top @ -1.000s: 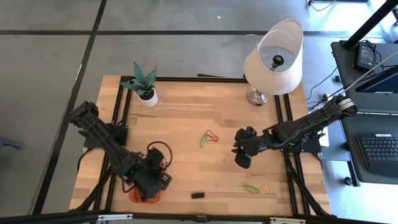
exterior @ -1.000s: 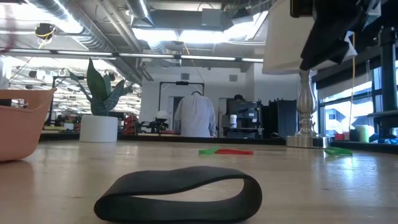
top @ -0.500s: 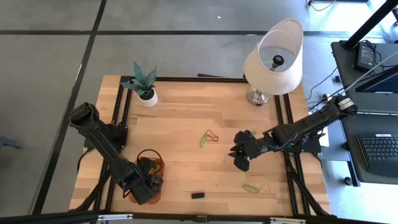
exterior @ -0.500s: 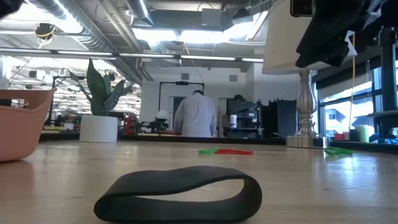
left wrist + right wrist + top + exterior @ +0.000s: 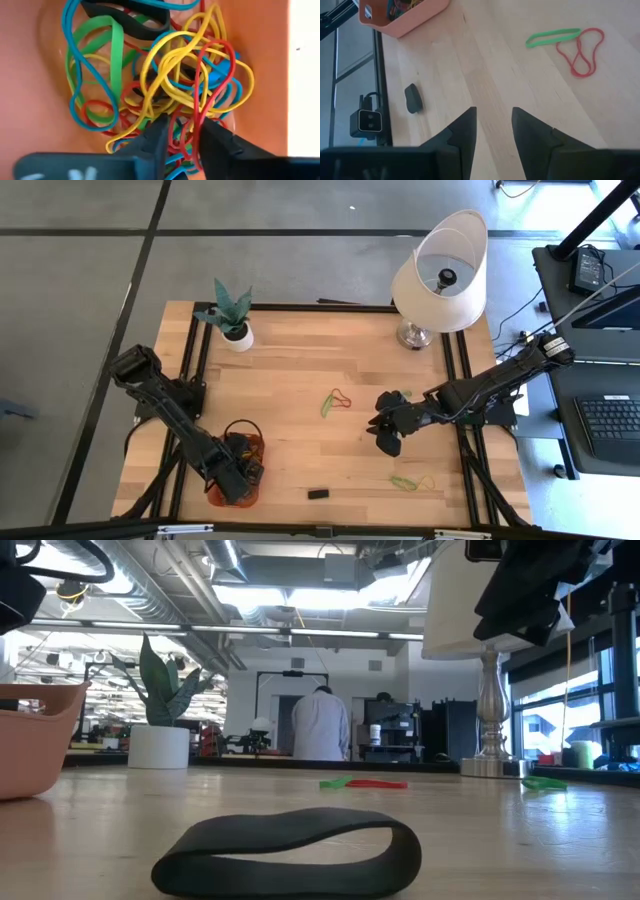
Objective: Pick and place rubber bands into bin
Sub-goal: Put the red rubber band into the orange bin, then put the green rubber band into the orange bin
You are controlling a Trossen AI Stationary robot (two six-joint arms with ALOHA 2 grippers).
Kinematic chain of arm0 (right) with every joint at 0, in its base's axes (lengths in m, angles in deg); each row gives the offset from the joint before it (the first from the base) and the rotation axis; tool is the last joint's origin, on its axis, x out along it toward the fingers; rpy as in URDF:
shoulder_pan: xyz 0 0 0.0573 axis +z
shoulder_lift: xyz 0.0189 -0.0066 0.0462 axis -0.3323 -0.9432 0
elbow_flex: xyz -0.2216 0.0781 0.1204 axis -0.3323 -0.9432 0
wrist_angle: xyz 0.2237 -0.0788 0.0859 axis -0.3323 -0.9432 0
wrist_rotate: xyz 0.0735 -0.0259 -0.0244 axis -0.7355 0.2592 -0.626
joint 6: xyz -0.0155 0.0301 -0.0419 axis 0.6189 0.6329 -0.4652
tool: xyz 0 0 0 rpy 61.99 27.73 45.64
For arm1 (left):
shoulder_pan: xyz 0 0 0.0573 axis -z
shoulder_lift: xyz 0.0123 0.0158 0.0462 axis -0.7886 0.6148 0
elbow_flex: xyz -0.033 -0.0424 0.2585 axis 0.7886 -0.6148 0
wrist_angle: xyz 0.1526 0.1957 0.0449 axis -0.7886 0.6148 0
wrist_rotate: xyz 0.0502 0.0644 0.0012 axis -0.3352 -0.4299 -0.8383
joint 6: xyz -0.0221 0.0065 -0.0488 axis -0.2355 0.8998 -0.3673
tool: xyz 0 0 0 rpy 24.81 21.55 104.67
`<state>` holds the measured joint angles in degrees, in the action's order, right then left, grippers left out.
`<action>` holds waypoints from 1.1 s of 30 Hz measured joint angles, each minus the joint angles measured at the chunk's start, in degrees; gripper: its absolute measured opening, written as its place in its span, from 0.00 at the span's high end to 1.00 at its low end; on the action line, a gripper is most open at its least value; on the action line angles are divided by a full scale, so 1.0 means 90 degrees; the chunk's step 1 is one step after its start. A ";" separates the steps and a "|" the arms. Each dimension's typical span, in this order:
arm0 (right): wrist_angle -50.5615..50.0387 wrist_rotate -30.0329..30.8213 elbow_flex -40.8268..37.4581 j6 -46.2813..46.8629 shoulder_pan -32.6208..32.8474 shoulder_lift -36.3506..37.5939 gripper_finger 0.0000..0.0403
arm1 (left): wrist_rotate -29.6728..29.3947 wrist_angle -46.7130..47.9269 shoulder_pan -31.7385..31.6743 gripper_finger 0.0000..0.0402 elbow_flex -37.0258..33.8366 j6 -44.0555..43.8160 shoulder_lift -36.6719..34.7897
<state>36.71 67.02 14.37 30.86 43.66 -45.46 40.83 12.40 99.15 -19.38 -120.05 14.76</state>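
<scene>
Lying scattered on wooden table (image 5: 300, 395): rubber bands (image 5: 335, 401); busy workshop behind.

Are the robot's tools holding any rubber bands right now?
Right tool: open over bare table, holding nothing. Left tool sits over the rubber bands in the bin; a red band runs between its fingers, but a hold cannot be told.

Smooth orange plastic bin (image 5: 30, 75); pale wood table (image 5: 300, 380).
</scene>
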 joint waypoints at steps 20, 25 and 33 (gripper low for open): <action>-0.0007 -0.0024 0.0005 -0.0049 -0.0001 0.0000 0.68 | -0.0325 0.0504 0.0019 0.64 0.0001 0.0457 -0.1386; 0.0020 0.0081 0.0005 -0.0059 -0.0022 0.0000 0.68 | -0.0140 0.1168 0.0049 0.64 0.0001 0.0452 -0.1477; 0.1024 0.1122 0.0005 -0.0594 -0.0118 -0.0002 0.68 | -0.0517 0.2078 0.0036 0.64 0.0002 0.1185 -0.1671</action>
<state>45.93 77.13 14.41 25.51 42.60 -45.48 36.18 31.10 99.48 -19.36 -109.38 -0.29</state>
